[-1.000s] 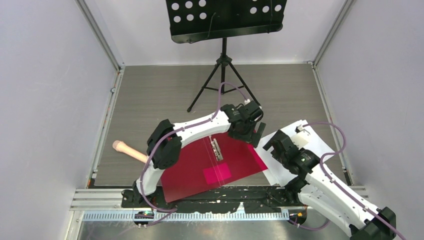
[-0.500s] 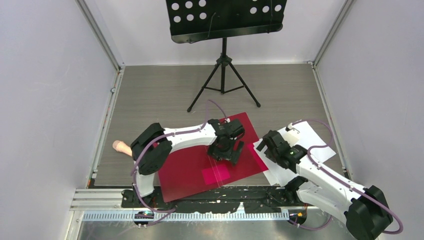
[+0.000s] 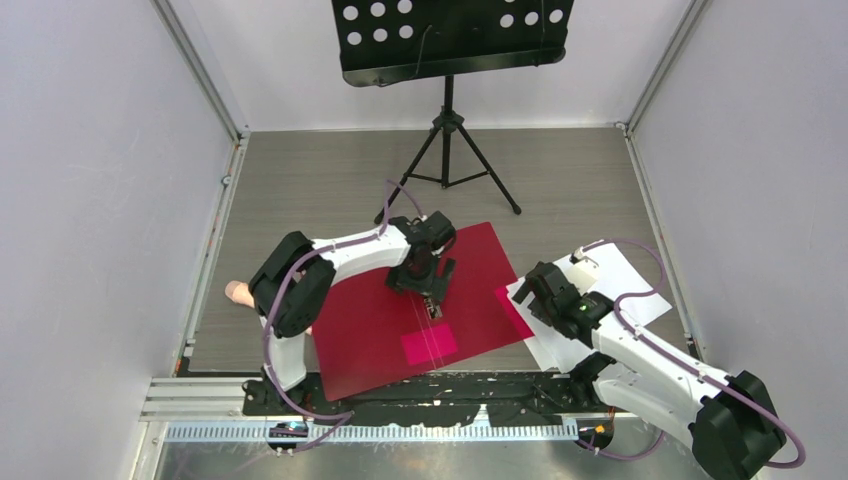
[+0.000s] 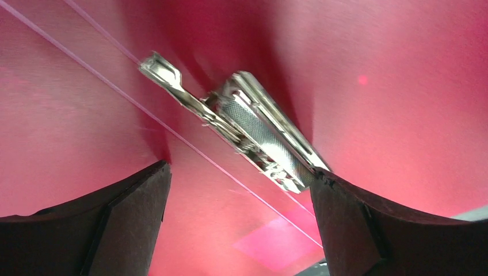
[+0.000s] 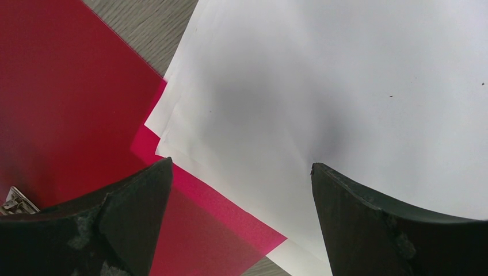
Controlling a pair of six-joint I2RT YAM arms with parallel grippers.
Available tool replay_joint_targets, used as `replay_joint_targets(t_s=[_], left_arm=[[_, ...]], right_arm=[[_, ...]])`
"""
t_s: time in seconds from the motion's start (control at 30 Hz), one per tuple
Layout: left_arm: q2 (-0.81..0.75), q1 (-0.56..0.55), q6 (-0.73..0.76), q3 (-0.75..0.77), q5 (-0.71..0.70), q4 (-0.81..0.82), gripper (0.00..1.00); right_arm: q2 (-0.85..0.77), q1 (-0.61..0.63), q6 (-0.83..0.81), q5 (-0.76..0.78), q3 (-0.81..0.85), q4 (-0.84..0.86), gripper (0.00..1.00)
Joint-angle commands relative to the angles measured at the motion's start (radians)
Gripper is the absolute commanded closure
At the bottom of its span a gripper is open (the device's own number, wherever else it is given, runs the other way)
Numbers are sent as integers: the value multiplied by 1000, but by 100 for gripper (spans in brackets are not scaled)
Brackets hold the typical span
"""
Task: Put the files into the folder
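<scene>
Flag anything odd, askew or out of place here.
The folder lies open and skewed to the table edge; its right edge and the files overlap. A flesh-coloured cylinder pokes out behind the left arm, unrelated to filing. Nothing looks spilled or damaged.

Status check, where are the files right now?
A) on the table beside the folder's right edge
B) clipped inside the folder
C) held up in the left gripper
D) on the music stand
A: the files lie flat on the table by the right edge of the folder, under the open right gripper, which is not holding them.
</scene>
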Motion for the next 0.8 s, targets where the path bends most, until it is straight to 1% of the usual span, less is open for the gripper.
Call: replay_joint_targets(t_s=[0.0,0.2,0.33,0.5,0.67,0.77], left_arm=[[-17,77,57,-27,-68,-16,8],[-8,125,85,-29,-146,-48,8],[-1,136,123,4,-185,-80,9],[-3,142,149,48,-278,-145,8],[-64,123,163,121,-275,-204,9],[-86,90,184,230,-266,-252,8]], right_arm=[[-19,0,-14,19,0,21,5],[-11,0,-27,20,2,23,5],[-10,0,-32,21,3,24,4],[-20,-4,-27,59,-1,0,5],[-59,-42,-15,130,27,-112,5],[-108,-83,-14,159,56,-208,5]])
